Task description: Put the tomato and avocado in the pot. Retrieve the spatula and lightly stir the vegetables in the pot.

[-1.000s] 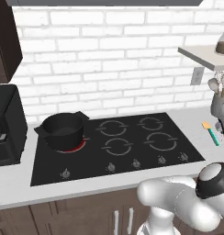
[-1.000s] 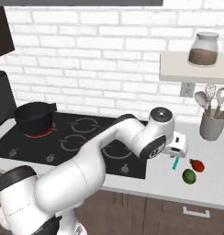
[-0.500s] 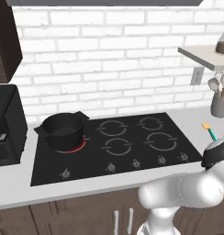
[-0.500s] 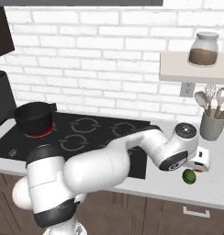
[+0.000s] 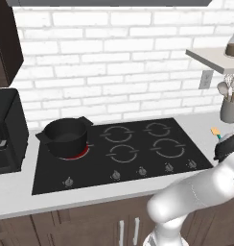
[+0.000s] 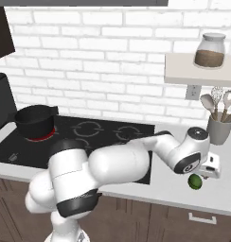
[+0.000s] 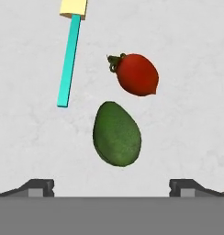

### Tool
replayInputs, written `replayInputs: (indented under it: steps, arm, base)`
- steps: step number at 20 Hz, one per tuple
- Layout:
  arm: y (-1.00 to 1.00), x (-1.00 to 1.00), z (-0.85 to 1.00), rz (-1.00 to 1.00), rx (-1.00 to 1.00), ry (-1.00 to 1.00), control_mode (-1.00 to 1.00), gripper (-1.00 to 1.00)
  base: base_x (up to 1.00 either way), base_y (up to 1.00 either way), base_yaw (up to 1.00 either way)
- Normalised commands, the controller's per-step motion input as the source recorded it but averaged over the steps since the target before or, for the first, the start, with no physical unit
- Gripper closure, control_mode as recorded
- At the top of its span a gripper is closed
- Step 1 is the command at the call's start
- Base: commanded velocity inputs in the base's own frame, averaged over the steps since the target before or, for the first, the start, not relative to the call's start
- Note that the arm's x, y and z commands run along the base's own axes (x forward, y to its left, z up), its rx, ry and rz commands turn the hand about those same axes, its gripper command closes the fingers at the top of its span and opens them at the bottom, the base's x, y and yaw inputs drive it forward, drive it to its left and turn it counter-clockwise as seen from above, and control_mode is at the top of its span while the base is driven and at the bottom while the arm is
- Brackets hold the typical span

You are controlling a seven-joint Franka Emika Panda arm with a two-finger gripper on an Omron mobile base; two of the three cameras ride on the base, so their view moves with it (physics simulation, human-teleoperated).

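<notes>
My gripper (image 7: 112, 186) hangs open above the grey counter, its two fingertips (image 7: 38, 185) wide apart with nothing between them. Straight below it lies the dark green avocado (image 7: 117, 133). The small red tomato (image 7: 137, 74) rests just beyond it. The spatula (image 7: 69, 59), with a teal handle and a pale yellow end, lies to their left. From the right base view the avocado (image 6: 195, 181) peeks out under my hand. The black pot (image 5: 66, 136) stands on the glowing left burner, far to the left of my hand. It shows again as the pot (image 6: 34, 122) at the left.
A black cooktop (image 5: 138, 166) fills the middle of the counter. A black boxy oven (image 5: 6, 129) stands left of it. A grey utensil holder (image 6: 219, 128) sits at the wall behind my hand. A shelf (image 6: 193, 75) with a jar (image 6: 209, 49) hangs above.
The arm has swung right, from the cooktop's edge out over the counter where the avocado, tomato and spatula lie. The gripper has stayed open.
</notes>
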Motion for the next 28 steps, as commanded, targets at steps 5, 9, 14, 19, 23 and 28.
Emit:
replayInputs:
  steps: [5,9,14,19,23,28]
  arm:
    - [-0.03,0.25,-0.38,0.00,0.00,0.09,-1.00,-1.00]
    - [-0.06,0.02,-0.39,0.00,0.00,0.03,-1.00,-1.00]
    - [-0.10,0.00,-0.35,0.00,0.00,0.00,-1.00,-1.00]
    - [0.00,0.00,-0.33,0.01,0.00,0.00,-1.00,-1.00]
    - [0.00,0.00,-0.33,0.01,0.00,0.00,-1.00,-1.00]
    - [0.00,0.00,-0.31,0.01,0.00,0.02,-1.00,1.00]
  base:
    - [0.00,0.00,0.00]
    - [0.00,0.00,0.00]
    - [0.00,0.00,0.00]
    - [0.00,0.00,0.00]
    - [0.00,0.00,0.00]
    - [0.00,0.00,0.00]
